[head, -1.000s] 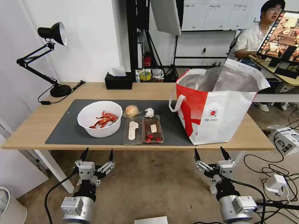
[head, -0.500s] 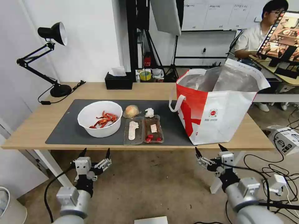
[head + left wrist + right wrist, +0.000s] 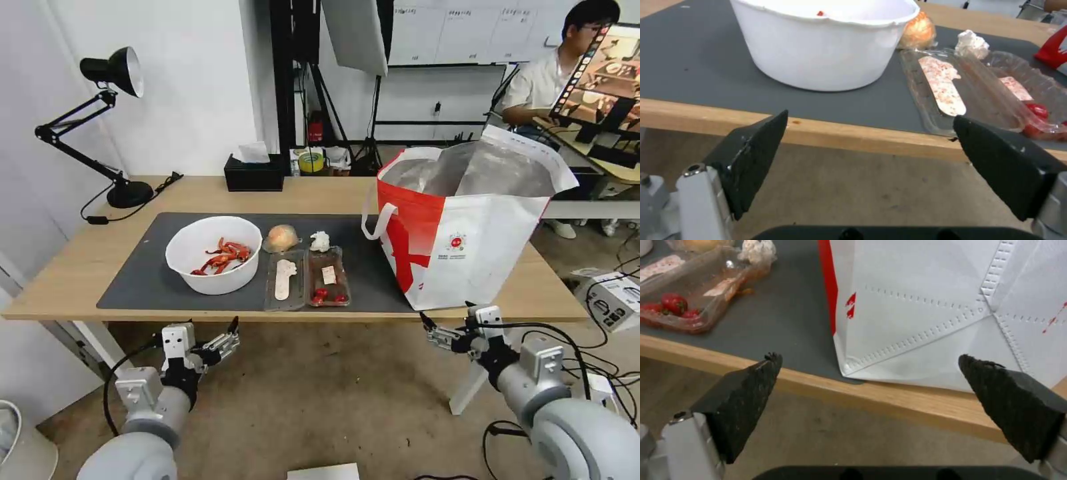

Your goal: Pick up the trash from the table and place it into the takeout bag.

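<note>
Nearest the robot, the left pincer [image 3: 203,332] hangs just short of the front edge of the surface [image 3: 67,280], its black fingers [image 3: 756,156] spread wide with nothing between them; the right pincer [image 3: 448,319] hangs likewise just short of the front edge, spread and empty. Compared with a second ago, both pincers sit lower and slightly farther from the robot, and each arm has swung so its wrist tilts inward; the things on the surface lie where they did. Just beyond the left pincer, on the dark grey mat [image 3: 133,280], stands the white round bowl [image 3: 213,255] holding red-orange shells [image 3: 223,256]. Ahead and between the two pincers lies the clear plastic hinged tray [image 3: 307,279], opened flat, its long axis running from the front edge away toward the far side; one half holds a pale strip, the other red bits. Farther on, behind the tray, sit the tan plastic-wrapped lump [image 3: 281,238] and the crumpled white tissue ball [image 3: 321,241], side by side and apart. Straight beyond the right pincer the takeout bag [image 3: 467,233] stands upright, mouth open upward, foil lining showing, its near corner close to the front edge.
</note>
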Tool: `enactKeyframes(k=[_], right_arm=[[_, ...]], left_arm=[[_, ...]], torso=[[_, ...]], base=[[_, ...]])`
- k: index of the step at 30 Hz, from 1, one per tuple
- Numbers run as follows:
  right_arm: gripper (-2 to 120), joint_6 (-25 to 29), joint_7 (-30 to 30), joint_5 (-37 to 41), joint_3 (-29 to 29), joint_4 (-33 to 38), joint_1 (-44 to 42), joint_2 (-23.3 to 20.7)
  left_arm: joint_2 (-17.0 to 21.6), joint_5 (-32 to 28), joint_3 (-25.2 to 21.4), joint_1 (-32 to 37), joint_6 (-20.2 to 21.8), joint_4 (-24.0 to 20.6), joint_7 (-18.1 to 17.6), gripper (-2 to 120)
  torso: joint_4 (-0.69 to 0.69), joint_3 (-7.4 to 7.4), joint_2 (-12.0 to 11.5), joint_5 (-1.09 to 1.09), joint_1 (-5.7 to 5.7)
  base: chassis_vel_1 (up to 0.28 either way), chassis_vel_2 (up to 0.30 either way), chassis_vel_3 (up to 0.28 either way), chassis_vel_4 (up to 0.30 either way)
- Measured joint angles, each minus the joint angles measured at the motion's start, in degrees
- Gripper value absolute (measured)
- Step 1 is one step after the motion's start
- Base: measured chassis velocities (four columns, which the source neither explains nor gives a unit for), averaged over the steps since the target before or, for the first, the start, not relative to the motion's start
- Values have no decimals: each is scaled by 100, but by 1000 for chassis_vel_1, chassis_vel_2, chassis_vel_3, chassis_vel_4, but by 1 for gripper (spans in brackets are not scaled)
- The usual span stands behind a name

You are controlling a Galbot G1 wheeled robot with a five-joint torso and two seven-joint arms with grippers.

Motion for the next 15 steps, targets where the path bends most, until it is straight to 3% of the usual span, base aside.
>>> enactKeyframes(k=[15], right_arm=[[100,79,-19,101,-93,32,12,21]], left_arm=[[-85,-493,99,-26,-56,-12,-31,100]], torso=[[0,0,0,0,0]], base=[[0,0,0,0]])
